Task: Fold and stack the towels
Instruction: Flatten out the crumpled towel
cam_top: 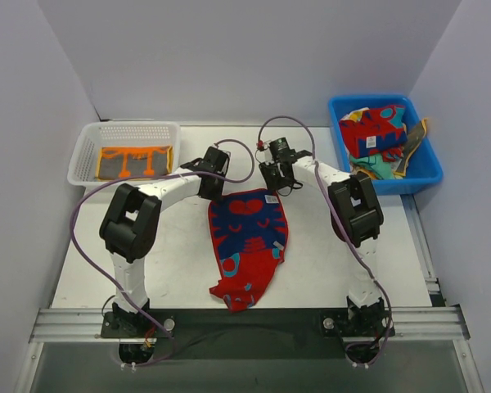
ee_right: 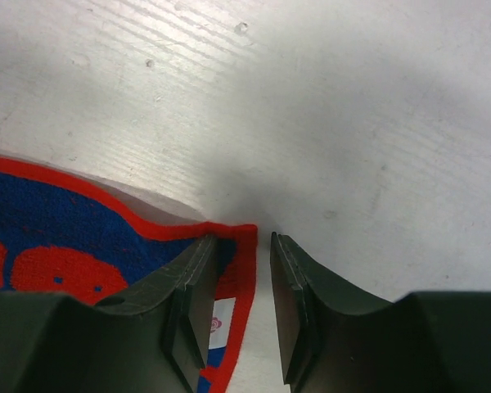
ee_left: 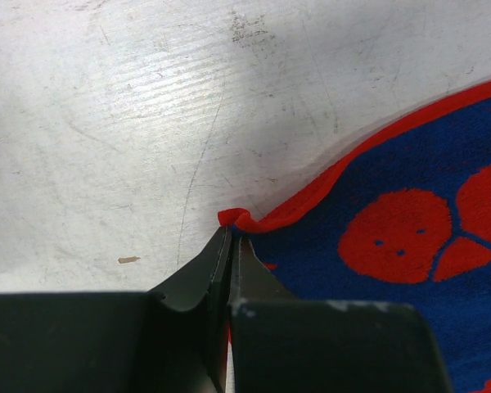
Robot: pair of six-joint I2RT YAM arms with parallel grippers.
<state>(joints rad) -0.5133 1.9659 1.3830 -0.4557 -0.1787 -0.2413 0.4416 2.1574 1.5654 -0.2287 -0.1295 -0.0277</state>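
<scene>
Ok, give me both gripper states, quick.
Left gripper: shut, pinching a corner of the red towel.
Right gripper: open over another corner, nothing held.

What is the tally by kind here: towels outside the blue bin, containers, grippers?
Towels outside the bin: 2 (red-and-blue towel, orange towel)
Containers: 2 (white basket, blue bin)
Grippers: 2 (left gripper, right gripper)
Total: 6

Red towel [cam_top: 247, 246] on white table [cam_top: 180, 274]
</scene>
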